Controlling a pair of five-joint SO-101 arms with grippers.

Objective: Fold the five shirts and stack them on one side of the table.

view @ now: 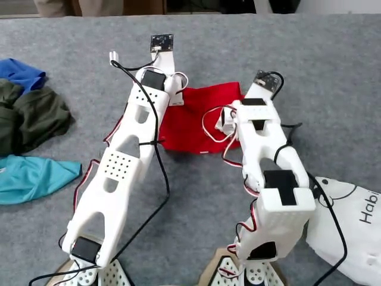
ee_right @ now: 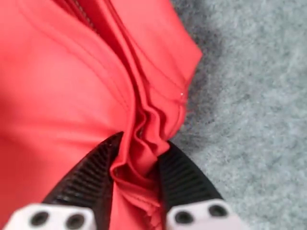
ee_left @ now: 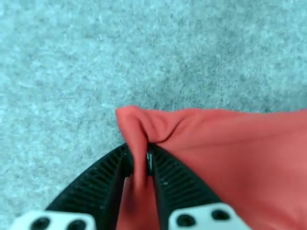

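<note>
Left gripper (ee_left: pixel 142 163) pinches the red shirt (view: pixel 193 122) at its ten-o'clock corner; right gripper (ee_right: pixel 139 158) clamps its four-o'clock folds. A dark green shirt (view: pixel 38 113) lies at nine o'clock.

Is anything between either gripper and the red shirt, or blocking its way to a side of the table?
Nothing visible does. The left gripper and right gripper each pinch the red shirt. The blue shirt, green shirt and teal shirt lie at one side, the white shirt at the other, all apart from it.

Red shirt (view: pixel 190 119) half hidden, white shirt (view: pixel 348 241) cropped
</note>
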